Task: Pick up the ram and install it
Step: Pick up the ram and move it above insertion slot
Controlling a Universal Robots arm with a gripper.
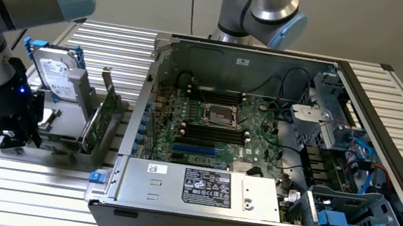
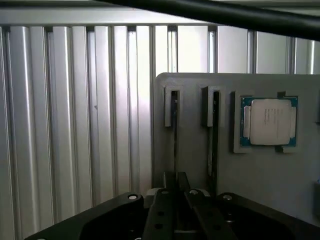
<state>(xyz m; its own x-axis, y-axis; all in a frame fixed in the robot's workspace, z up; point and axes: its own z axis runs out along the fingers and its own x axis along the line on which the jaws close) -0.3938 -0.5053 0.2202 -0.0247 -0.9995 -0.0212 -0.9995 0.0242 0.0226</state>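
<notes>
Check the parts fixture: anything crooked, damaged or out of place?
Nothing stands out. The ram stands straight in its slot in the fixture with the fingers closed on it, and the CPU sits square in its pocket.

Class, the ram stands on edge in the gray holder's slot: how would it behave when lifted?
The ram looks very thin edge-on, so probably light. It stands straight in the holder slot, suggesting a stiff board. So narrow, it would likely tip if set down unsupported.
</notes>
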